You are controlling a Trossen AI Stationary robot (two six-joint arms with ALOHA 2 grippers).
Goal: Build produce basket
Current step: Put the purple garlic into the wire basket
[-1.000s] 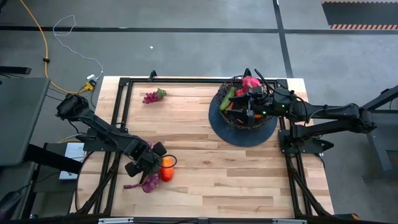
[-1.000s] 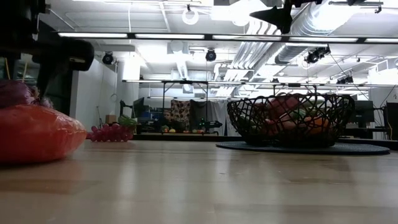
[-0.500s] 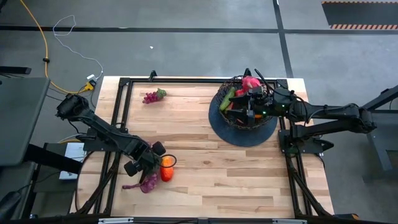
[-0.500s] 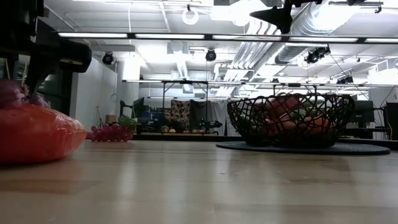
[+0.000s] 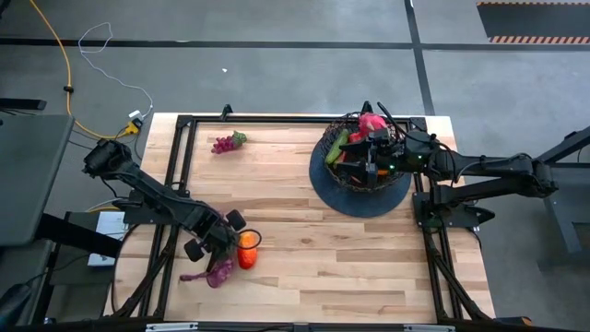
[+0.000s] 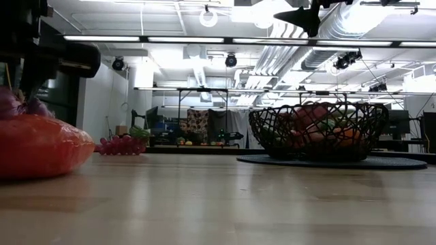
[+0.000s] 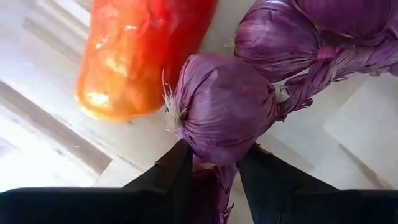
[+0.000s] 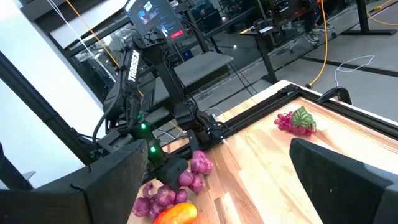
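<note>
A string of purple onions lies near the table's near left corner, beside an orange-red pepper. My left gripper is down at this string, shut on it. A purple grape bunch with a green leaf lies on the wood near the far edge. The black wire basket stands on its dark disc at the far right and holds pink, green, red and orange pieces. My right gripper hovers over the basket, open and touching nothing. My left gripper pinches the string between its two fingers, just behind one onion, where a purple strip shows in the gap. It comes slanting down from the table's left side. The other onions trail on the wood beside the pepper.
Black frame rails run along the table's left, far and right edges. Bare wood stretches across the middle and the near right of the table. Cables and a grey stand sit on the floor beyond the left edge.
My left gripper has stayed almost in place. The onion string has slid toward the table's left edge, slightly away from the pepper, which has stayed put. The right arm has kept still.
</note>
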